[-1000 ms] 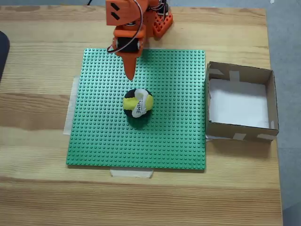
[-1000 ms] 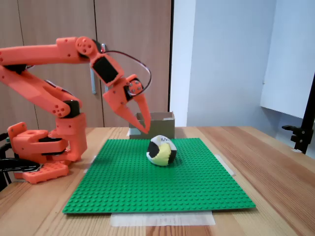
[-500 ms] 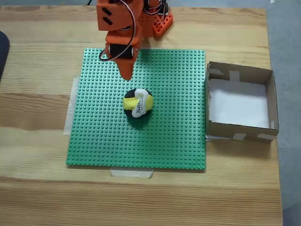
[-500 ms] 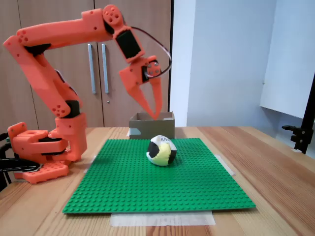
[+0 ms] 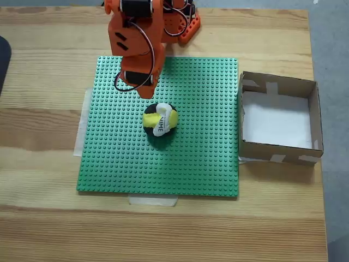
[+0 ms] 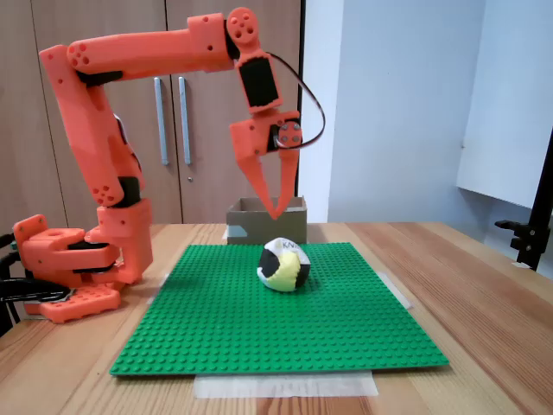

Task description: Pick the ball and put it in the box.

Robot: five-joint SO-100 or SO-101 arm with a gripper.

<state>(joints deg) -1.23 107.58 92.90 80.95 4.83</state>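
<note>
The ball point(image 5: 160, 121), yellow, black and white with a lettered band, rests near the middle of the green studded baseplate point(image 5: 202, 158). In the side fixed view the ball point(image 6: 283, 264) sits just below and in front of my orange gripper point(image 6: 276, 213), which hangs pointing down, apart from it. Its fingers meet at the tips, shut and holding nothing. From above, the gripper point(image 5: 146, 95) lies just beyond the ball's far-left side. The box point(image 5: 278, 146), brown cardboard with a white floor, stands off the baseplate's right edge; the side fixed view shows the box point(image 6: 249, 226) behind the ball.
The baseplate is taped to a wooden table point(image 5: 43, 218). The arm's orange base point(image 6: 73, 268) stands at the plate's far side. A dark object point(image 5: 2, 60) pokes in at the table's left edge. A black stand point(image 6: 531, 233) rises at the right of the side view.
The arm has risen and reached forward, carrying the shut gripper higher and closer over the ball. The ball and box have not moved.
</note>
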